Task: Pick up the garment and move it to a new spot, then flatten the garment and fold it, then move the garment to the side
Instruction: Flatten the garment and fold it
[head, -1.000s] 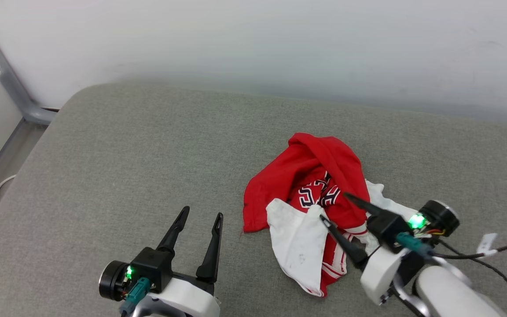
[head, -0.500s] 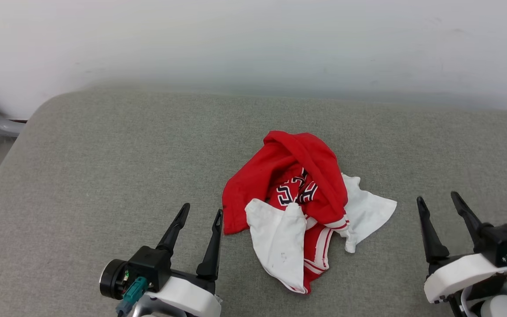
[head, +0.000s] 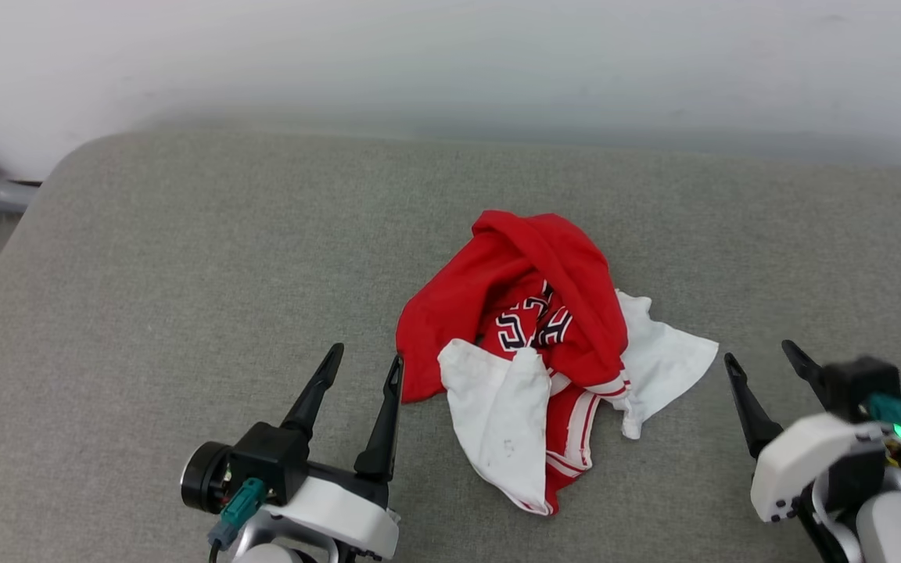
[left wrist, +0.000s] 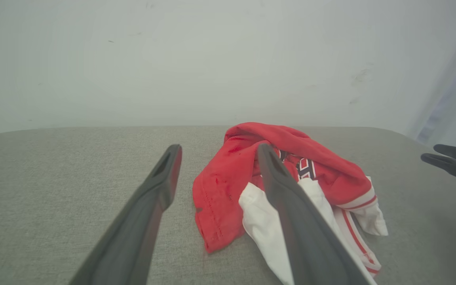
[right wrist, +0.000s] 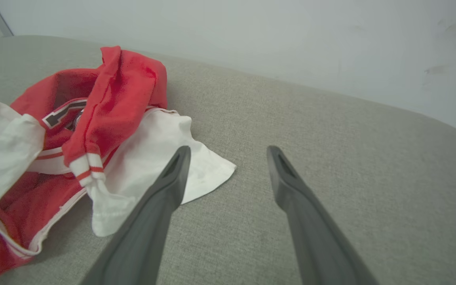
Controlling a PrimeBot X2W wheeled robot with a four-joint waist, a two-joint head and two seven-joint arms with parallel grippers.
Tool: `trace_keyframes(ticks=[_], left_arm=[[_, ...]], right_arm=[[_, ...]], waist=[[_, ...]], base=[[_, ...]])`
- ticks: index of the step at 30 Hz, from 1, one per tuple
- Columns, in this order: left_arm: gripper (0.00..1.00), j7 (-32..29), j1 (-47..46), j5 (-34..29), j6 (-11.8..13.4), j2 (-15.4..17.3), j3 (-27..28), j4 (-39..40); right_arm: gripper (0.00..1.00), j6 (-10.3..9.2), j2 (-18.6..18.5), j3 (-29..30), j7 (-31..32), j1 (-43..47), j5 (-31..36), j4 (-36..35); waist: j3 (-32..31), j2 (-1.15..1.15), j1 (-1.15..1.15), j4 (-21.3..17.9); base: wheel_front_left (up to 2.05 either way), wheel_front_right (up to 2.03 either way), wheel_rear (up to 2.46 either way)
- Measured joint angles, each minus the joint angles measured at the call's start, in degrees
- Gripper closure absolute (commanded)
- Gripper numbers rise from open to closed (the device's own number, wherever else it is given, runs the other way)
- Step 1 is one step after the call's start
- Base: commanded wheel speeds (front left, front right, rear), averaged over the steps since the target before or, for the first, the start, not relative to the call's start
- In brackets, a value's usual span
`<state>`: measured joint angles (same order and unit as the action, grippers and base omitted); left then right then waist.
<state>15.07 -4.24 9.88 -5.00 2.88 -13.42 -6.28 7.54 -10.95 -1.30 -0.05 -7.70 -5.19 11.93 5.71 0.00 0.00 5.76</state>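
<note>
One broad grey cushion (head: 184, 234) carries everything I see; the garment (head: 568, 289) lies crumpled near its middle (white sleeves spilling toward me). My left gripper (head: 366, 356) sits just beside its red edge, my right gripper (head: 758, 352) near a white sleeve, both spread wide, holding nothing.

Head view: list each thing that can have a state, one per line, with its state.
garment: crumpled in a heap on the grey cushion, unheld, neither flattened nor folded.
left gripper: open, holding nothing, beside the garment's red edge.
right gripper: open, holding nothing, on the garment's other side.
</note>
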Motion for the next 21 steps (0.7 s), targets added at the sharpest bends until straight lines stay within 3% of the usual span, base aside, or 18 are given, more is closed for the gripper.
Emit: trace_keyframes(ticks=[6, 11, 15, 21], left_arm=[[0.0, 0.0, -1.2, -0.1, 0.0, 0.0, -0.2, 1.0], [0.0, 0.0, -2.4, 0.4, 0.2, 0.0, -1.1, 1.1], [0.0, 0.0, -3.5, 0.9, 0.5, 0.0, -2.1, 1.3], [0.0, 0.0, -4.6, 1.0, 1.1, 0.0, -2.8, 1.9]], right_arm=[[0.0, -0.02, -5.9, -5.6, 23.6, -7.2, -6.1, 0.9], [0.0, -0.03, -10.2, -9.4, 38.4, -12.4, -11.5, 0.9], [0.0, -0.02, -12.9, -9.5, 44.0, -15.5, -12.4, 2.1], [0.0, -0.03, -14.9, -10.3, 45.5, -17.6, -9.9, 6.1]], waist=[[2.8, 0.0, 0.0, 1.4], [5.1, 0.0, 0.0, 3.5], [6.8, 0.0, 0.0, 5.6], [9.3, 0.0, 0.0, 8.4]], base=[[0.0, 0.0, 0.0], [0.0, 0.0, 0.0], [0.0, 0.0, 0.0], [0.0, 0.0, 0.0]])
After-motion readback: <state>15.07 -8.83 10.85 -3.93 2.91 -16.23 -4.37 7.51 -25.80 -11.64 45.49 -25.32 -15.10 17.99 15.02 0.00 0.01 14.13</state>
